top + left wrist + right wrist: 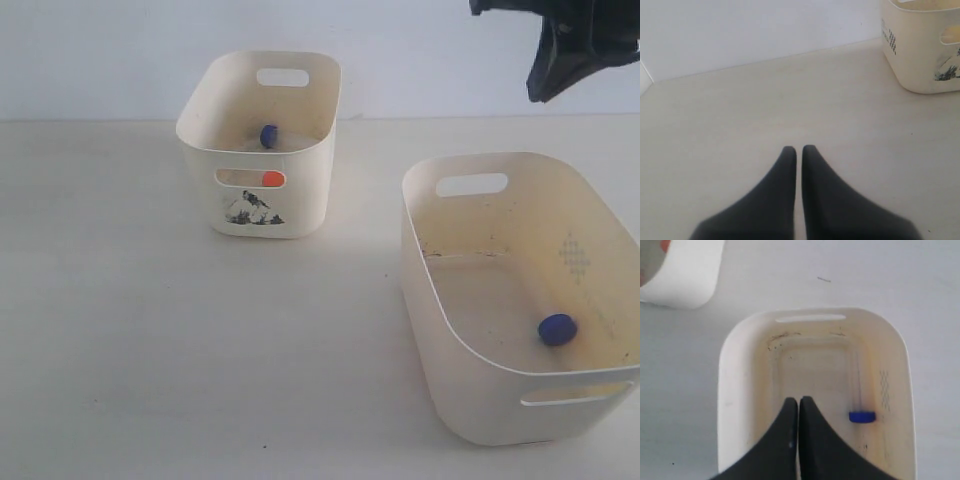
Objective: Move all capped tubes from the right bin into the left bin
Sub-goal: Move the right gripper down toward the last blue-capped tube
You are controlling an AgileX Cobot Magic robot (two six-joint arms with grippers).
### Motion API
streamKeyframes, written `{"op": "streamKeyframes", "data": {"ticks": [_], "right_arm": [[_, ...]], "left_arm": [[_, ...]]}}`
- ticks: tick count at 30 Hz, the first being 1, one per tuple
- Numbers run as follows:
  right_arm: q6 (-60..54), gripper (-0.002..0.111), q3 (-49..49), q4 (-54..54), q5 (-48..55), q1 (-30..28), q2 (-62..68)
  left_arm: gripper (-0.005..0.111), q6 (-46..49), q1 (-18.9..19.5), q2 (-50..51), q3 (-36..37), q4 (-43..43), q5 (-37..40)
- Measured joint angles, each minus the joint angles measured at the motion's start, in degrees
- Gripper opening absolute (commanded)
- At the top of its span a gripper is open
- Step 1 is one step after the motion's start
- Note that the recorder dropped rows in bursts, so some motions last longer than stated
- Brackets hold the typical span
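From my station, the pale matte table (150,350) fills most of every feed. The largest thing on it is the right bin (450,390), a wide cream plastic tub with rounded corners and slot handles. Its right side is cut off in the exterior view. Well apart stands the left bin (300,205), a smaller, narrower cream plastic tub with a black-and-white picture sticker (253,208) on its front. Its front wall hides most of its floor from me.

The right gripper (798,401), a black two-finger claw, hangs above the right bin with its fingers pressed together on nothing. The exterior view shows only a dark, cropped piece of it. The left gripper (795,148) hovers over bare table, closed to a hairline gap and empty.

One clear plastic tube with a dark blue screw cap (557,329) lies on the right bin's floor near the diamond-patterned wall, and its clear body is barely visible. In the left bin I see a second dark blue round cap (268,135). Through the front slot shows a sliver of orange-red cap (272,179). I can't make out the bodies of these two.
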Motion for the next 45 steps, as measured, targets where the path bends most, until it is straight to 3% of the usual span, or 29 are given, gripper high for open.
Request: {"op": "streamKeyframes", "data": {"ticks": [8, 17, 45], "right_arm": [[5.25, 0.000, 9.17, -2.55, 0.43, 0.12, 2.34], [8.01, 0.000, 10.57, -10.54, 0.44, 7.11, 9.20], [13.04, 0.000, 15.71, -12.81, 0.34, 7.23, 13.97]], "left_arm": [[0.004, 0.00, 0.00, 0.00, 0.00, 0.00, 0.00], [0.004, 0.00, 0.00, 0.00, 0.00, 0.00, 0.00], [0.004, 0.00, 0.00, 0.00, 0.00, 0.00, 0.00]]}}
